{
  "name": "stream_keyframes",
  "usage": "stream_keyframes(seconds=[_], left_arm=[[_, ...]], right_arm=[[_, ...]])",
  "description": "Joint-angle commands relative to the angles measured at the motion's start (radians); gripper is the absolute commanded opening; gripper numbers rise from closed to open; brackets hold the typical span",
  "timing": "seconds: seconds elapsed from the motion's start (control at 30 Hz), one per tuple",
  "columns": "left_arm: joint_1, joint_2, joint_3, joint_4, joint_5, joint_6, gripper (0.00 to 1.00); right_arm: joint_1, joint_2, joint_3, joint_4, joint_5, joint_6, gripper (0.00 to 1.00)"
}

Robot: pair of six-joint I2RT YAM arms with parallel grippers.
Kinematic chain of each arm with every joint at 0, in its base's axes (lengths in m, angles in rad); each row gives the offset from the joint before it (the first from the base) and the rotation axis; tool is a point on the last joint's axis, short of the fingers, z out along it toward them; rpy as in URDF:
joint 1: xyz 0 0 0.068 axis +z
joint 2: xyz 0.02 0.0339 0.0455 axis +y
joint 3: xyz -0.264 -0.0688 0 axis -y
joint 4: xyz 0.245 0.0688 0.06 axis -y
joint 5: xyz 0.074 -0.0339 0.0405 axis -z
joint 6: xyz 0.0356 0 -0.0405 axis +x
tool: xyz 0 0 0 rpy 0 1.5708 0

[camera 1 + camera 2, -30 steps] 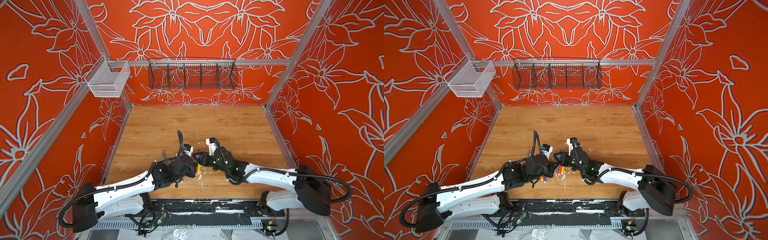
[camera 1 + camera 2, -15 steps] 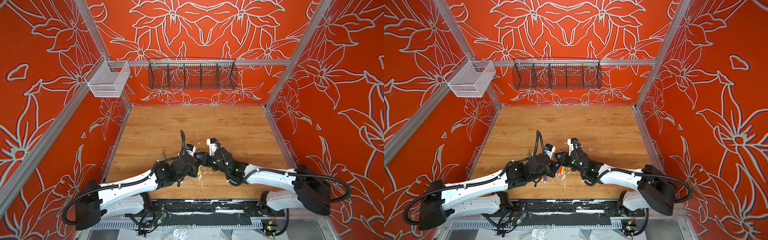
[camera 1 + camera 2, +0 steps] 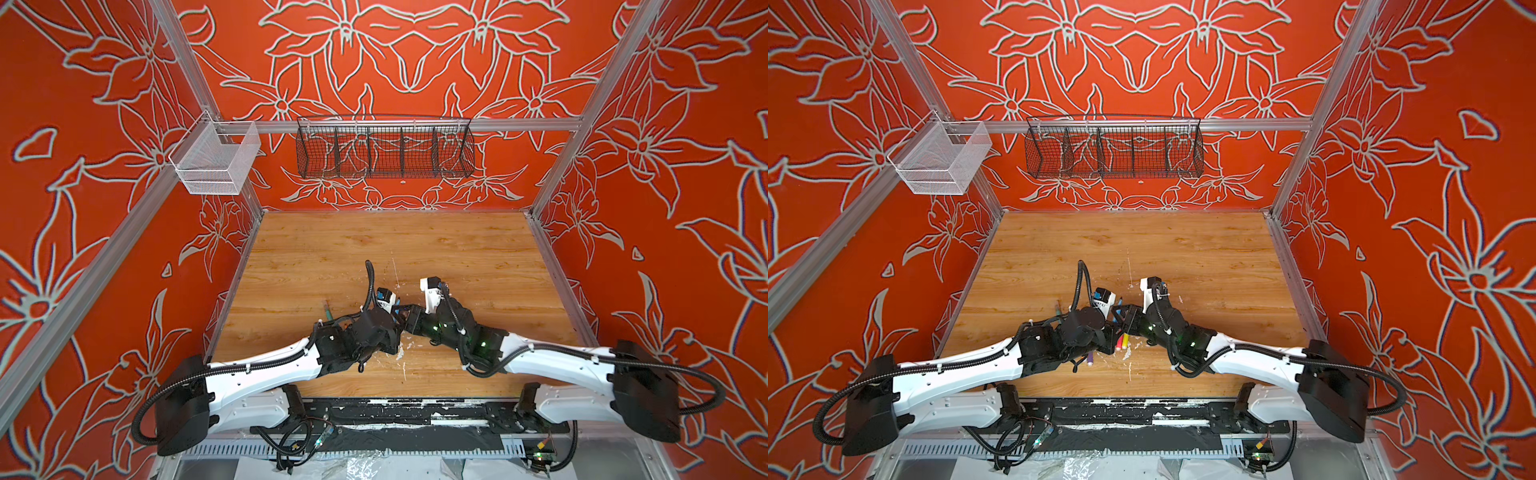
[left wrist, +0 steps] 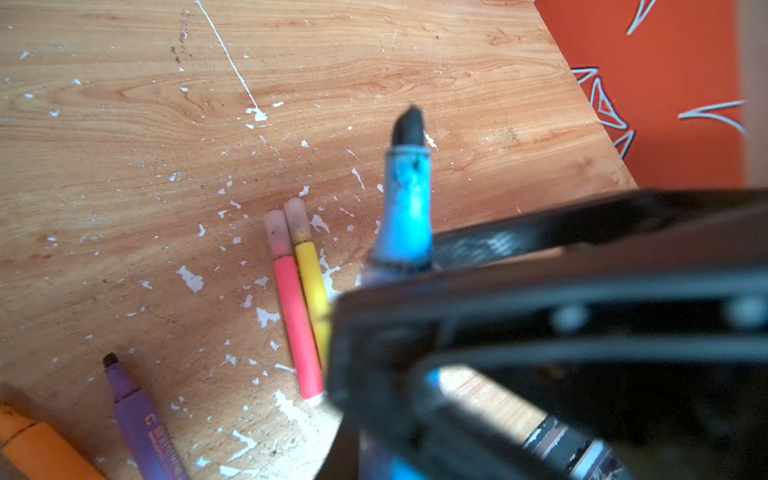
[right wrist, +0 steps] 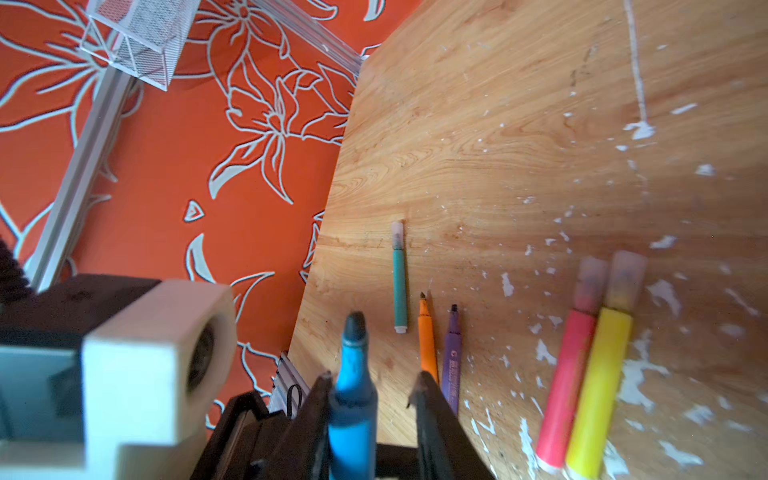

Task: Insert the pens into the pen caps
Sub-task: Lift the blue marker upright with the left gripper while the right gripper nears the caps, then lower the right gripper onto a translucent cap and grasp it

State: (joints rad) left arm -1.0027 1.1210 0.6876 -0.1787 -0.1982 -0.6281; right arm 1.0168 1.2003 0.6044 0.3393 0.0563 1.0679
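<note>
Where the arms meet over the table [image 3: 374,249], the left gripper [image 3: 395,319] is clamped on the blue pen [image 4: 405,216], whose dark tip is bare. The right gripper [image 5: 374,378] has its jaws apart on either side of that pen, one jaw close against the barrel and the other clear of it. Near the blue pen, toward the arms' bases, the pink pen [image 4: 297,324] and yellow pen [image 4: 311,282] lie touching side by side, each wearing a clear cap [image 4: 297,220]. On the left arm's side of the blue pen lie the purple pen [image 5: 452,353] and orange pen [image 5: 427,345], side by side and bare-tipped. The green pen [image 5: 400,291], capped, lies just beyond them.
</note>
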Motion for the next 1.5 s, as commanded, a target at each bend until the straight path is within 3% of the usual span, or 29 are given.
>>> stream_keyframes(seconds=[0.0, 0.13, 0.33, 0.63, 1.17, 1.47], left_arm=[[-0.002, -0.019, 0.003, -0.006, -0.015, -0.002, 0.00], [0.004, -0.015, -0.001, -0.008, 0.056, 0.025, 0.00], [0.004, -0.045, -0.044, 0.048, 0.158, 0.084, 0.00], [0.004, -0.044, -0.064, 0.079, 0.214, 0.117, 0.00], [0.004, -0.007, -0.049, 0.086, 0.227, 0.106, 0.00], [0.004, 0.003, -0.040, 0.091, 0.227, 0.107, 0.00]], right_arm=[[0.004, -0.132, 0.009, -0.358, 0.148, -0.088, 0.37], [0.005, -0.251, 0.061, -0.758, 0.240, -0.174, 0.37], [0.005, -0.296, 0.101, -1.129, 0.282, -0.188, 0.37], [0.005, -0.250, 0.060, -1.150, 0.133, -0.226, 0.42], [-0.004, -0.167, -0.034, -1.142, 0.121, -0.208, 0.46], [-0.007, -0.188, -0.075, -1.157, 0.088, -0.172, 0.56]])
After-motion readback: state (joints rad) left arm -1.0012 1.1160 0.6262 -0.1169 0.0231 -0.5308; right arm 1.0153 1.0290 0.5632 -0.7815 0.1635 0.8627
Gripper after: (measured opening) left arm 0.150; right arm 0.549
